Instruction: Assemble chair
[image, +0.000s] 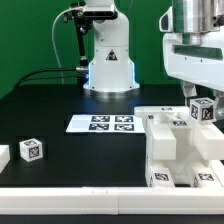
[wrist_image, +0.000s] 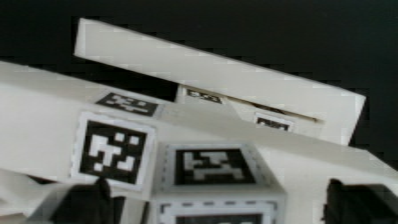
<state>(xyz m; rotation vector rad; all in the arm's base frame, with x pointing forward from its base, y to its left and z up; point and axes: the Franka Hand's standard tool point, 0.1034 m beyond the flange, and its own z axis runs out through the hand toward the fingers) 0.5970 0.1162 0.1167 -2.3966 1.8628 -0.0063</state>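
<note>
White plastic, blocky and tagged in black and white: the part-built stepped chair (image: 172, 150) stands at about four o'clock on the flat black tabletop (image: 50, 115). Over its three o'clock side hangs the robot's two-finger gripper (image: 200, 98), jaws wide. A small white tagged block (image: 204, 111) sits between them, apparently unclamped. To do this well, lift straight up with no sideways drag, so the block is not nudged. A loose white tagged cube (image: 32, 150) waits at eight o'clock.

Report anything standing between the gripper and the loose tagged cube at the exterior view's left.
Nothing visible does. The gripper hangs over the chair assembly; bare black table lies between it and the cube. The marker board lies flat, farther back.
</note>
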